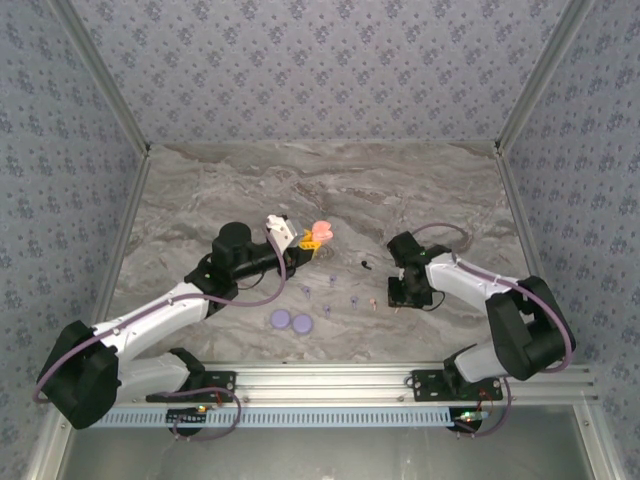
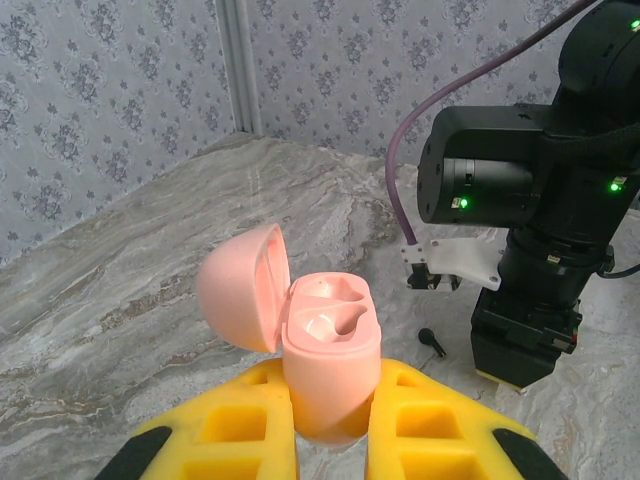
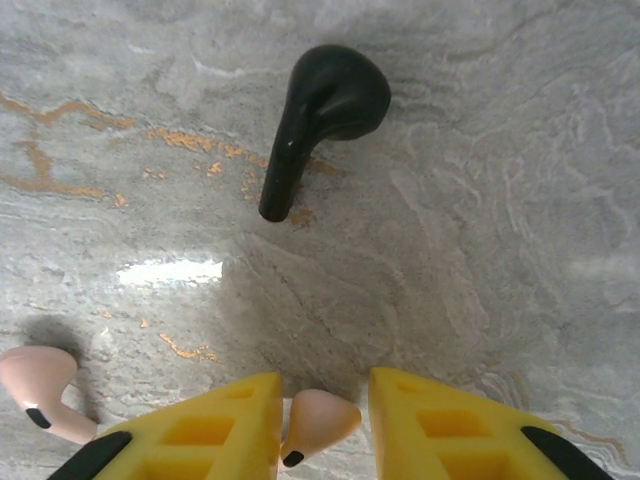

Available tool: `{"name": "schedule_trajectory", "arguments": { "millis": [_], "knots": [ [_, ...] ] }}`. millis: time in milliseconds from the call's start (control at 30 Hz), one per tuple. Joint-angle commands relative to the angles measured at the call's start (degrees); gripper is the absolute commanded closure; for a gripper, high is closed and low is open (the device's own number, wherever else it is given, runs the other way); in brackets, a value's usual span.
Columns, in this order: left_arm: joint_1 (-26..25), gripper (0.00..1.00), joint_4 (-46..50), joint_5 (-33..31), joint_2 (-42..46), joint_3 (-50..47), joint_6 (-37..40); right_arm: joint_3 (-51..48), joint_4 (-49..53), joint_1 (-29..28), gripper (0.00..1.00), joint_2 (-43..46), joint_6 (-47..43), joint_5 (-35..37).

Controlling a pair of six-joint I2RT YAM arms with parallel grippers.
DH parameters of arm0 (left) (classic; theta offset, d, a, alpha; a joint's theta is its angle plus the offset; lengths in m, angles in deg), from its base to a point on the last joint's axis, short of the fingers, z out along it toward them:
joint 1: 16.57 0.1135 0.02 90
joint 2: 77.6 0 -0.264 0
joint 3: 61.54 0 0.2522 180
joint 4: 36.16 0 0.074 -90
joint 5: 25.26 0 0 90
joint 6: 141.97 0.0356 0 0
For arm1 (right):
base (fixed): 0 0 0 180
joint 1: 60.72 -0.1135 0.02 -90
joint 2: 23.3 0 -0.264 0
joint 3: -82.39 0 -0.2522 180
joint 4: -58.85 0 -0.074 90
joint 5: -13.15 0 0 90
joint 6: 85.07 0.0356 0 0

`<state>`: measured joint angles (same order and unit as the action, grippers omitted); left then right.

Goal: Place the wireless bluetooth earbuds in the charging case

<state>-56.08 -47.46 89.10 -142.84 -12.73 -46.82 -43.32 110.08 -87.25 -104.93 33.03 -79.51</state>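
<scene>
Pale pink earbud point(image 3: 318, 420), dark-tipped stem, sits between yellow fingers point(image 3: 205, 435).

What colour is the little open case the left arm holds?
The case is pale pink, clearest in the left wrist view.

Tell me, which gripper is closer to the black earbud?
Right. The right gripper sits just beside the black earbud, over a pink bud; the left gripper holds the case farther off.

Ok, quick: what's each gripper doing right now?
Left gripper: closed on the open pink charging case.
Right gripper: fingers flank a pale pink earbud; grip cannot be told.
</scene>
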Motion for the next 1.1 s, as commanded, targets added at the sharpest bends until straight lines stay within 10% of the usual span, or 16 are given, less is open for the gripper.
{"name": "schedule_trajectory", "arguments": {
  "millis": [0, 633, 1067],
  "knots": [
    [-0.39, 1.00, -0.26, -0.26, 1.60, 1.27, 1.18, -0.41, 0.58, -0.13, 0.73, -1.19, 0.84, -0.32],
    [-0.64, 1.00, -8.85, 3.03, -2.11, 2.06, -2.98, 17.98, -2.70, -2.59, 0.79, 23.41, -2.97, -2.61],
    [-1.99, 1.00, -10.36, 3.63, -4.95, 4.93, -2.87, 26.51, -18.67, -13.30, 0.80, 19.82, -4.70, -1.66]
  ]
}}
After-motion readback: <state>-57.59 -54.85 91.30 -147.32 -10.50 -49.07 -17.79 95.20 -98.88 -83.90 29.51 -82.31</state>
